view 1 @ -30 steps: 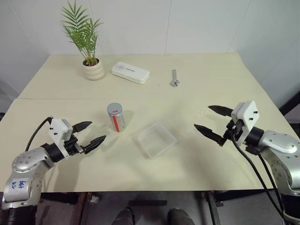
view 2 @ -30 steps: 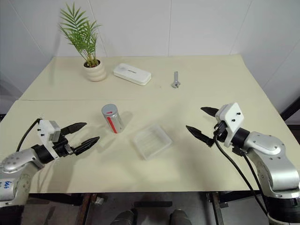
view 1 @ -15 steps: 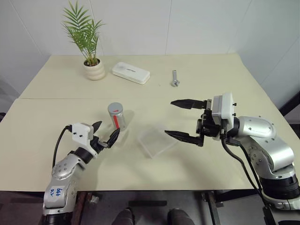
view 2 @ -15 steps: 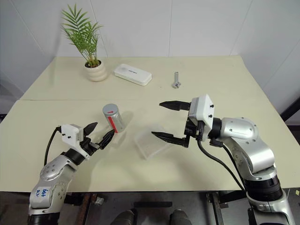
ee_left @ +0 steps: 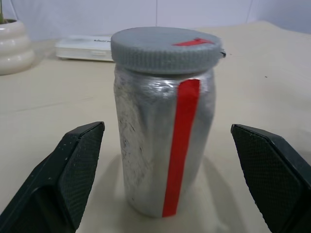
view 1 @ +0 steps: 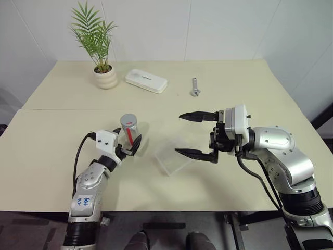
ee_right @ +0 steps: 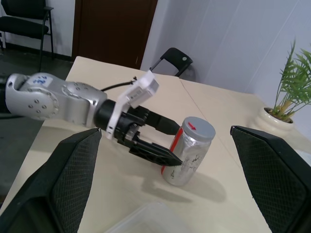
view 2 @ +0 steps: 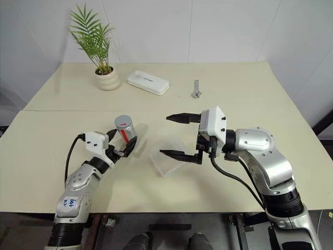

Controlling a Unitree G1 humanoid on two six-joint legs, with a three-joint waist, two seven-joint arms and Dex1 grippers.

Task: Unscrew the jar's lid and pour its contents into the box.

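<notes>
The left gripper [view 1: 128, 141] has its two black fingers spread apart on either side of the jar [view 1: 129, 130], which stands upright on the table [view 1: 62, 130] between them; in the left wrist view a gap shows between each finger and the jar's silvery wall, so the jaws straddle it without clamping. The jar's red stripe faces this gripper, and the lid [ee_left: 165, 48], grey with a small red mark on top, sits closed on the jar. The right gripper [view 1: 196, 134] hangs above the table with its fingers wide apart and nothing between them, pointing toward the jar and the left gripper. The box [view 1: 170, 157], a clear shallow tray, lies on the table just below and slightly ahead of the right gripper's lower finger, and just beside the jar on the side away from the left arm. The contents cannot be made out through the jar's wall.
</notes>
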